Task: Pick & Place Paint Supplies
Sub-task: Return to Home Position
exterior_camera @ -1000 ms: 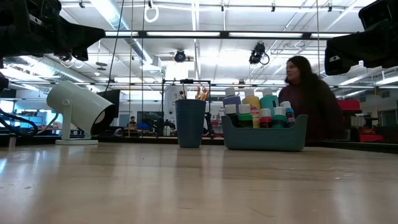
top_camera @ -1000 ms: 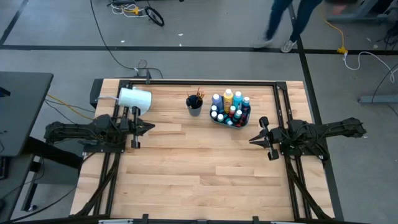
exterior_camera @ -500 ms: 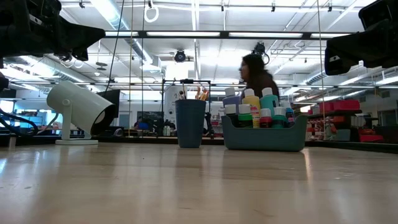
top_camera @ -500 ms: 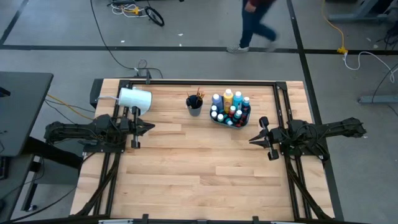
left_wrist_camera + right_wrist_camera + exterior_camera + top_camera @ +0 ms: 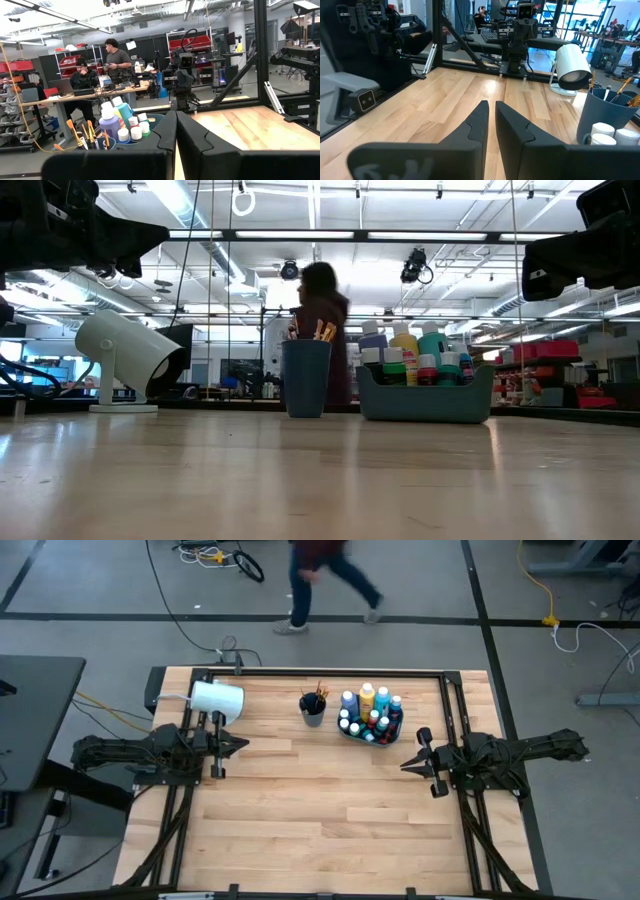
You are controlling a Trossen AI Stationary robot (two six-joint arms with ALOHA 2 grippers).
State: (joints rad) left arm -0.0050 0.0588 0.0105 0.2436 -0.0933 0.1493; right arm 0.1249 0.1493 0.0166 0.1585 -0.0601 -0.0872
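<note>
Several white-capped paint bottles [image 5: 370, 712] stand upright in a teal caddy [image 5: 425, 395] at the far middle of the table. Left of the caddy, paintbrushes [image 5: 317, 693] stick bristle-up out of a dark blue cup [image 5: 306, 378]. My left gripper [image 5: 243, 744] hovers shut near the table's left edge, pointing level toward the right. My right gripper [image 5: 405, 763] hovers near the right edge, pointing left, with only a narrow slit between its fingers [image 5: 482, 112] and nothing between them. From the left wrist, the bottles [image 5: 122, 127] and brushes [image 5: 82, 134] show past the shut fingers.
A large white cylinder on a stand [image 5: 215, 698] sits at the far left, close behind my left gripper. A black frame rail [image 5: 340, 671] runs along the table's far edge. Bare wood [image 5: 320, 810] spreads over the middle and near side. A person [image 5: 320, 575] walks on the floor beyond.
Both arms and the paint supplies have kept still. The person beyond the far edge has walked from the right toward the left.
</note>
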